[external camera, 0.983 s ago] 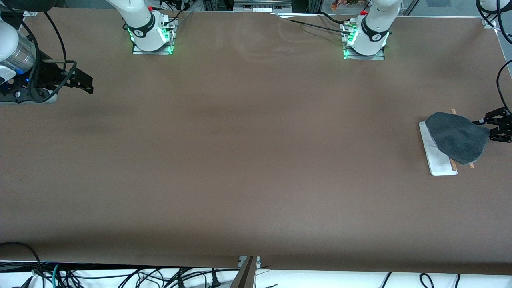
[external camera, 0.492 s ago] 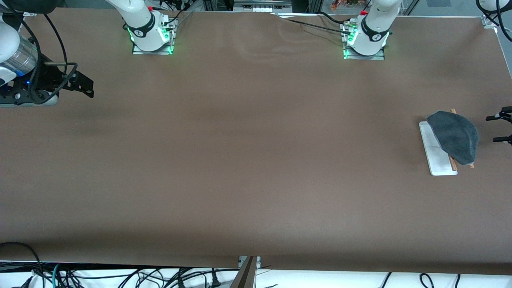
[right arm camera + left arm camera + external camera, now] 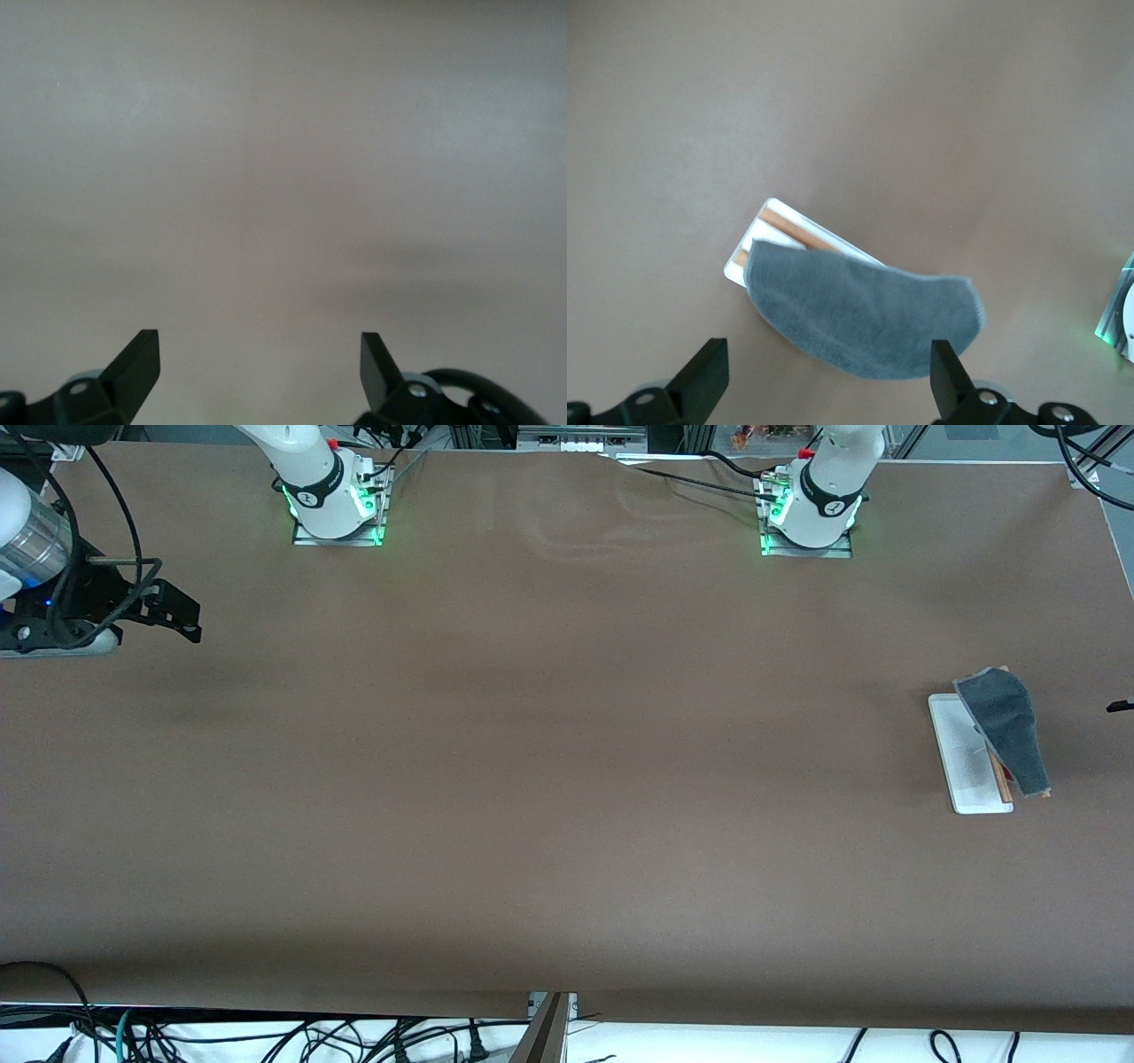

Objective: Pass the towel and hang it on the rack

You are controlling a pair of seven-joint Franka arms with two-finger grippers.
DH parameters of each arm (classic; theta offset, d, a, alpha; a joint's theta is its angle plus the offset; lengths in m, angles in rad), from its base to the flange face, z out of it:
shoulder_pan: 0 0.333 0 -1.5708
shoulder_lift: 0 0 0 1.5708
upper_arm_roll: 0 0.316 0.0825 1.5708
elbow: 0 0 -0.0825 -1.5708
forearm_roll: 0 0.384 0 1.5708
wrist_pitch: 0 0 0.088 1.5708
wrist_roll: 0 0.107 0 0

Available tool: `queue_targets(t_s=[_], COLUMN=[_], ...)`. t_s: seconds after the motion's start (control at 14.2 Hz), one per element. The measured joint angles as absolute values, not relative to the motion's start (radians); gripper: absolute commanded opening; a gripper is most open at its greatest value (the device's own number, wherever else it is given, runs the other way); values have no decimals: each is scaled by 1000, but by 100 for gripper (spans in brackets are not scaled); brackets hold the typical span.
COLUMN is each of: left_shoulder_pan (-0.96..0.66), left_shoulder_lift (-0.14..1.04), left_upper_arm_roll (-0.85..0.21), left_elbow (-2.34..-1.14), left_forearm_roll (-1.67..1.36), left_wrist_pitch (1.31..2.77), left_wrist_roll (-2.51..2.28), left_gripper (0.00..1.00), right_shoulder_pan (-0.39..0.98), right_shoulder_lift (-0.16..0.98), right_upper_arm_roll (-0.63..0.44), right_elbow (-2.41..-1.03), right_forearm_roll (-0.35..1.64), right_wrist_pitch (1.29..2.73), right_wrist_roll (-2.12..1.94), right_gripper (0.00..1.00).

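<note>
The towel point(image 3: 1004, 724), dark grey side out, hangs draped over the rack's brown rods point(image 3: 1003, 778) at the left arm's end of the table. The rack's white base point(image 3: 964, 766) shows beside it. In the left wrist view the towel point(image 3: 864, 314) covers most of the rods point(image 3: 799, 232) and the base point(image 3: 741, 262). My left gripper point(image 3: 830, 379) is open and empty, drawn back clear of the towel; only a fingertip point(image 3: 1120, 706) shows at the front view's edge. My right gripper point(image 3: 182, 615) is open and empty over bare table at the right arm's end, as its wrist view point(image 3: 260, 365) shows.
The brown table cover point(image 3: 567, 779) is bare between the two arms. The arm bases point(image 3: 332, 500) point(image 3: 811, 509) stand along the table's farther edge. Cables hang below the nearer edge point(image 3: 266, 1036).
My left gripper let go of the towel and drew away from the rack, almost out of the front view. The towel dropped and now hangs narrower over the rods. The right gripper barely shifted.
</note>
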State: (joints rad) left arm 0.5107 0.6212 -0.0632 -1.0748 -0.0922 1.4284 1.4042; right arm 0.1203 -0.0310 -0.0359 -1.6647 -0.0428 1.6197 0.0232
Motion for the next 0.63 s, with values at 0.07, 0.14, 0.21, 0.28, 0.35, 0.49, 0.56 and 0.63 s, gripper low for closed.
queue_targets(t_s=[0.07,0.14,0.21,0.28,0.35,0.49,0.56,0.63], left_shoulder_pan=[460,413,371,333,302,254,237,222], left_shoulder_lift=[591,567,550,537,530,522,522,521], left_upper_arm_roll=[-64,-64,-64,-64,-64,-63,-64,-64], left_elbow=[-1075,-1075,-1075,-1075,-1075,-1075,-1075,-1075], left_forearm_roll=[-55,-31,-18,-8,1,5,5,5], left_wrist_pitch=[1415,1399,1387,1382,1381,1379,1378,1378], left_wrist_roll=[1335,1264,1194,1129,1073,973,930,883], left_gripper=[100,100,100,100,100,100,100,100], right_shoulder_pan=[120,120,120,120,120,120,120,120], right_shoulder_lift=[-31,-31,-30,-29,-27,-22,-19,-18], right_upper_arm_roll=[-36,-37,-36,-36,-36,-36,-36,-36], right_elbow=[-1655,-1647,-1642,-1639,-1638,-1636,-1636,-1636], right_forearm_roll=[-44,-44,-44,-44,-44,-44,-44,-38], right_wrist_pitch=[1620,1619,1619,1619,1619,1618,1613,1602], right_wrist_roll=[23,23,22,21,21,21,21,21], right_gripper=[100,100,100,100,100,100,100,100])
